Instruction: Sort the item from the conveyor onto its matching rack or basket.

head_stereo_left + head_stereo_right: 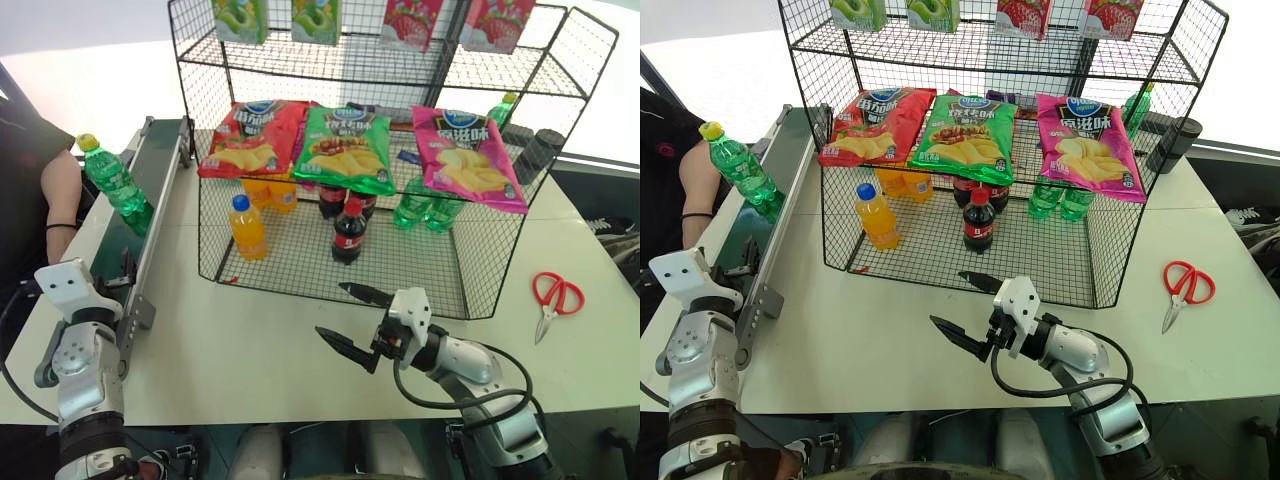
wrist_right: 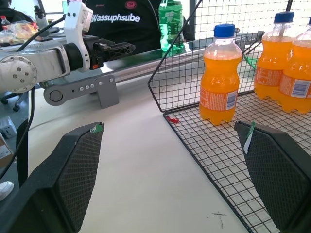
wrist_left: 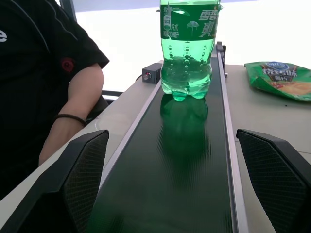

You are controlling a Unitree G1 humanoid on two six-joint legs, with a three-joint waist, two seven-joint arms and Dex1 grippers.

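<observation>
Clear-green ribbed bottle [image 3: 187, 53] stands upright on the smooth dark belt [image 3: 184, 165]; both pincers gape wide, empty.

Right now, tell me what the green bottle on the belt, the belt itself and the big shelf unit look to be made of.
Green bottle: clear green plastic, glossy; bubbles show through it. Yellow cap likely plastic.
Belt: dark green, probably rubber or PVC, smooth enough to mirror the bottle; grey metal-looking side rails.
Shelf unit: thin black wire grid, probably coated metal.
</observation>
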